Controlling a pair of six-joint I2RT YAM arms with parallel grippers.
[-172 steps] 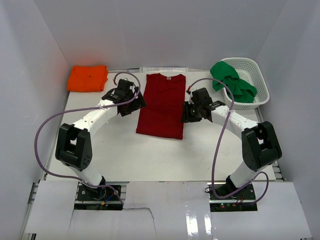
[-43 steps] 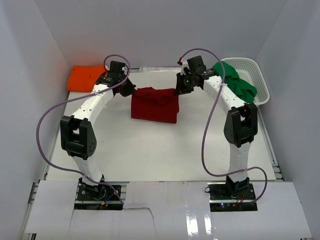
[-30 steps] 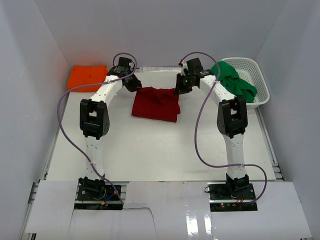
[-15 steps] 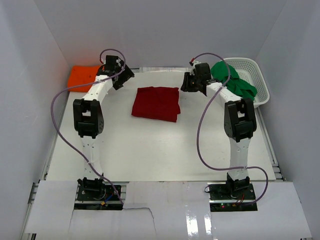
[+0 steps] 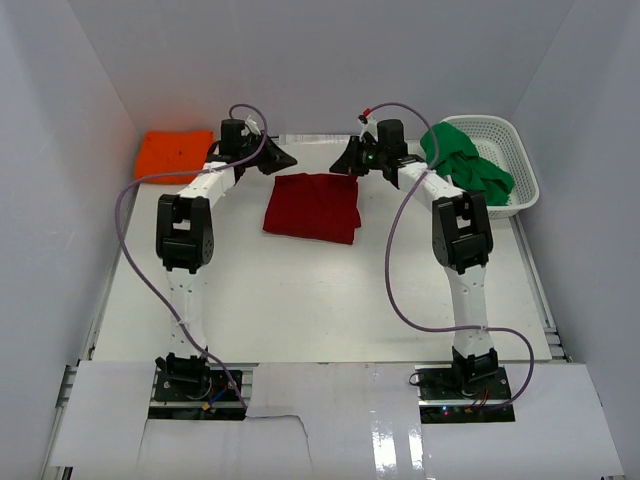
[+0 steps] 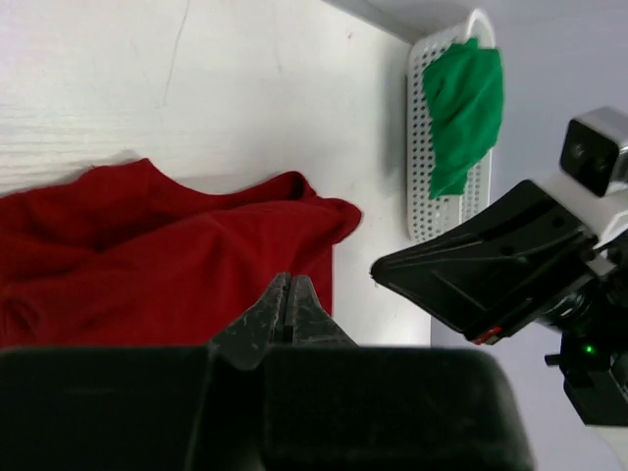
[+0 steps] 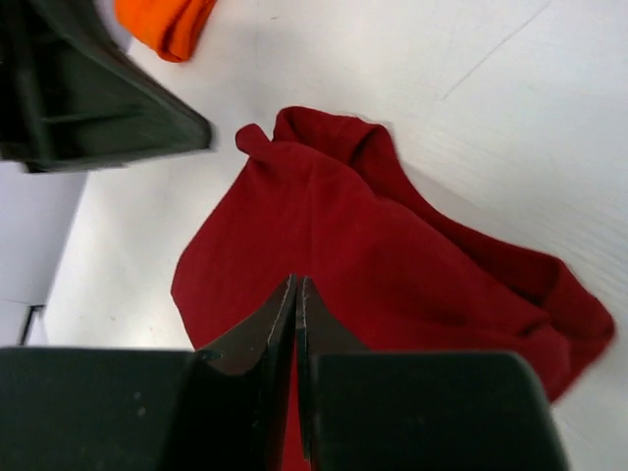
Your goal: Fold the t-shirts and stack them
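Orange shirt (image 5: 175, 155) lies folded at far left. Left gripper (image 5: 288, 160), fingers together and empty, hovers beside the folded red shirt (image 5: 312, 207), whose long axis runs left-right at the table's far middle. Right gripper (image 5: 338, 167) is likewise closed and empty. Green shirt (image 5: 465, 165) sits in the basket (image 5: 524, 170).

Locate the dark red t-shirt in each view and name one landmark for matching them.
Top external: dark red t-shirt, folded, in the centre of the table's far half.
Left wrist: lower left, with a rumpled edge.
Right wrist: centre of the picture.
Shared landmark: the white table lies under it in all three. The orange t-shirt shows only in the top and right wrist views.
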